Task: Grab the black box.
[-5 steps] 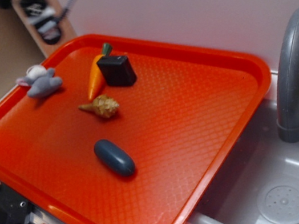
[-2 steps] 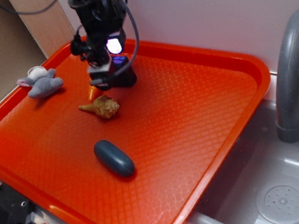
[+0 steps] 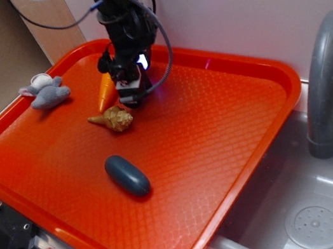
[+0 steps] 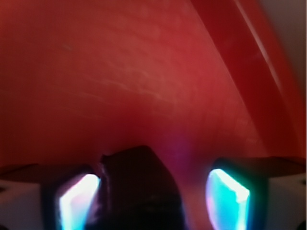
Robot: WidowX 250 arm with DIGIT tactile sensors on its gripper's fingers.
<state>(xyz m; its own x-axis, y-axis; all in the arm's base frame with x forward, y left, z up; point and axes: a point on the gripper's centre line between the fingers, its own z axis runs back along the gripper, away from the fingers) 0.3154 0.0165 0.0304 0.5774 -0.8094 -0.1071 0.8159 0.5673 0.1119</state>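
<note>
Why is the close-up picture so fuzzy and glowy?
In the wrist view, the black box sits very near the lens and looks blurred, and the gripper pads glow blue-white; in the exterior view, the tray looks sharp with soft shine.

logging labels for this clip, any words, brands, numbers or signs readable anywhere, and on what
None can be read.
Red tray: only a moulded grid pattern, no lettering.
End effector and black box: no print shows; the wrist view is blurred.
Carrot, shell, plush mouse, blue-grey capsule, faucet: unmarked.
</note>
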